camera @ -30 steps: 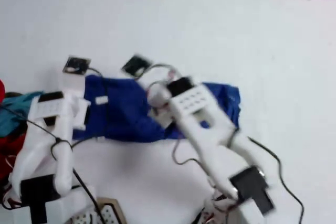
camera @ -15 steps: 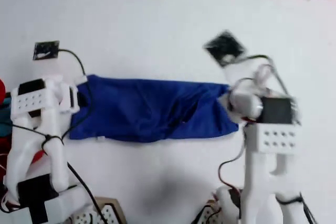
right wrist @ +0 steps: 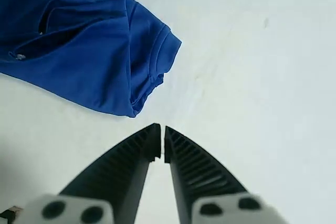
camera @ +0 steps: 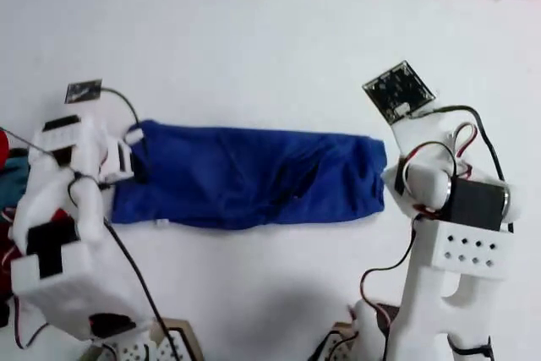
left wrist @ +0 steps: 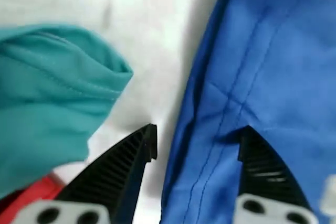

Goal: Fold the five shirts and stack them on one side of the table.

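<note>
**Student:** Moved since the earlier frame, reading from the left?

**Tutor:** At the left end of the blue shirt (camera: 245,177), the left arm (camera: 59,234) has changed its pose, but its gripper has kept its place there. At the right end, the right gripper (right wrist: 161,139) has drawn back off the cloth it was touching.

**Student:** And the shirt itself?

**Tutor:** It lies as before, a long flat band running left to right across the table (camera: 254,48).

**Student:** Finger states?

**Tutor:** The left gripper (left wrist: 198,142) is spread wide and holds nothing. One finger is over the blue shirt's left hem. The other is over bare table between that hem and a teal shirt (left wrist: 47,93), with a red shirt (left wrist: 26,192) beyond. The right gripper's fingers are drawn to a thin slit, empty, just beyond the blue shirt's right end.
</note>
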